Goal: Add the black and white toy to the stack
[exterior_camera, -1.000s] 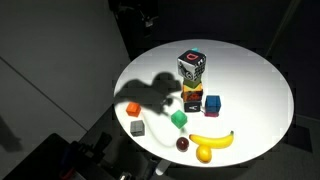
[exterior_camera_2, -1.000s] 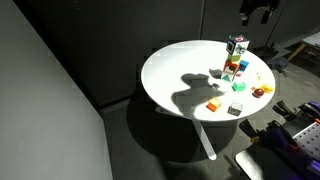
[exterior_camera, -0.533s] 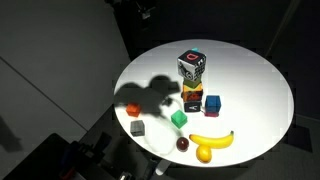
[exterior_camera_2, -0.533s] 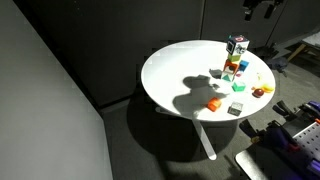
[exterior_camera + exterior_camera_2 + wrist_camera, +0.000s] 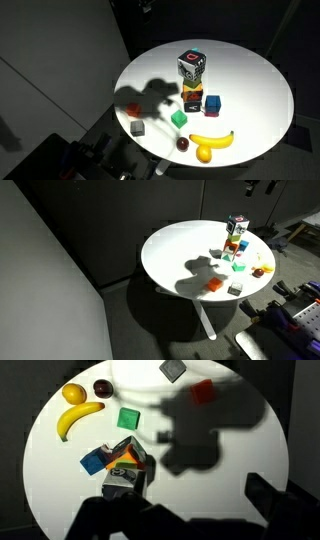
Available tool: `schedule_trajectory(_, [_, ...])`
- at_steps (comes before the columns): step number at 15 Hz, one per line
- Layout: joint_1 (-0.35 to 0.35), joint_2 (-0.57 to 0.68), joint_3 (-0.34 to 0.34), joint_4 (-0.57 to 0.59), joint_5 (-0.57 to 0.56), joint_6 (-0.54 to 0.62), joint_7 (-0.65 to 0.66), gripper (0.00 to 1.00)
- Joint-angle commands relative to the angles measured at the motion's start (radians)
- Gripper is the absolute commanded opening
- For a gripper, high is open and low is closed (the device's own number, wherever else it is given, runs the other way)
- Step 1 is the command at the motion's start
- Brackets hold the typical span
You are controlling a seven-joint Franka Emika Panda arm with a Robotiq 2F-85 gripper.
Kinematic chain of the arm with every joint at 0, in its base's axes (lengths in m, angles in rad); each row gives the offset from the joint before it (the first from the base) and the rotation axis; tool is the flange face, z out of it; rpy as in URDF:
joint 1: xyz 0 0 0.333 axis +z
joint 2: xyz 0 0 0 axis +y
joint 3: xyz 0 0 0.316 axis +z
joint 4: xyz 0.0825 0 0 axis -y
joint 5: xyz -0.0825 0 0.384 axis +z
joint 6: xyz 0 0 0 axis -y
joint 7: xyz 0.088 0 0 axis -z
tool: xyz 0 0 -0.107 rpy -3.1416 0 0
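We judged the task essentially done: the small black cube with white patches (image 5: 192, 62) sat on top of the short stack of coloured cubes (image 5: 192, 90) on the round white worktop (image 5: 250, 90). The hand (image 5: 258, 187) hung well above, jaws apart and empty. We could read no writing, only a red ring mark on the cube.

A round white table (image 5: 250, 85) is seen in both exterior views, brightly lit, and a hard dark shadow (image 5: 150, 95) is thrown across its top. It is carried on a single white pedestal (image 5: 204, 315) (shown in an exterior view only). The floor (image 5: 130, 330) beneath is dark grey. A plain light-grey wall (image 5: 50, 290) is set at an angle in the foreground, and dark panels (image 5: 150, 205) are ranged behind the table. The surroundings are left in gloom.
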Motion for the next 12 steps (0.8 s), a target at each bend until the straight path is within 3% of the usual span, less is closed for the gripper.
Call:
schedule_trajectory(1, [0.003,-0.004,-0.003,-0.004,-0.003,0.005,0.0,1.0])
schedule_trajectory(12, [0.003,-0.012,-0.002,-0.013,-0.004,0.011,0.0,1.0])
